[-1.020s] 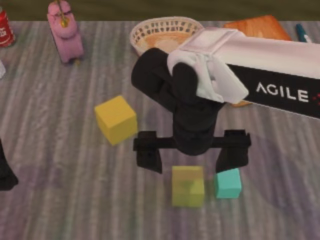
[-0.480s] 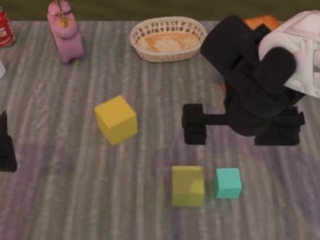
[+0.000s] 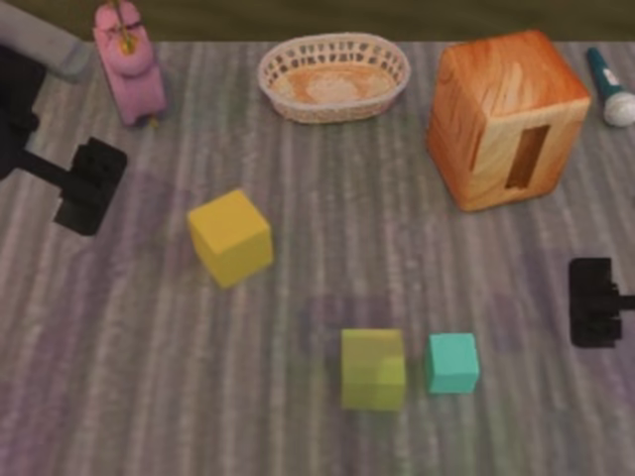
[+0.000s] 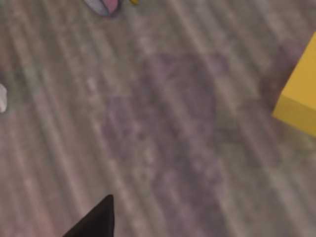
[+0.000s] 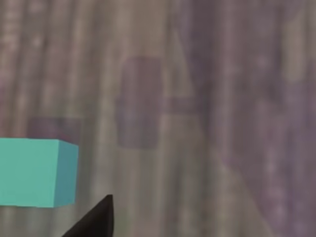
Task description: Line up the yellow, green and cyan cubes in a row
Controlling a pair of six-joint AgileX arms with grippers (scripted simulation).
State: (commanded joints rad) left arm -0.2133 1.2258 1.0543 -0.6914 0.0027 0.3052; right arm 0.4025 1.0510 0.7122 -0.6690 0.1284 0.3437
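- Left gripper [image 3: 87, 185] hangs over the table [image 3: 149, 377] at its left side, near the far edge, well apart from the yellow cube [image 3: 230, 237]; only one dark finger block shows in the top view, so I cannot tell whether it is released or clenched, and nothing is seen in it.
- Right gripper [image 3: 593, 301] sits at the right edge, level with a spot between the yellow cube and the green cube [image 3: 373, 369]; it is cut off by the edge, so its state cannot be told either.
- Yellow cube lies alone, turned slightly askew, toward the left of the table's middle; its corner shows in the left wrist view [image 4: 299, 94].
- Green cube rests nearer the front than the yellow cube and to its right, apart from it.
- Cyan cube [image 3: 452, 363], the smaller one, stands just right of the green cube with a narrow gap; it also shows in the right wrist view [image 5: 37, 172].
- Beyond the yellow cube, along the far edge: a pink toy [image 3: 130, 65], a wicker basket [image 3: 333, 75], an orange wood-grain box [image 3: 504, 119] with a slot, and a marker [image 3: 609, 87].
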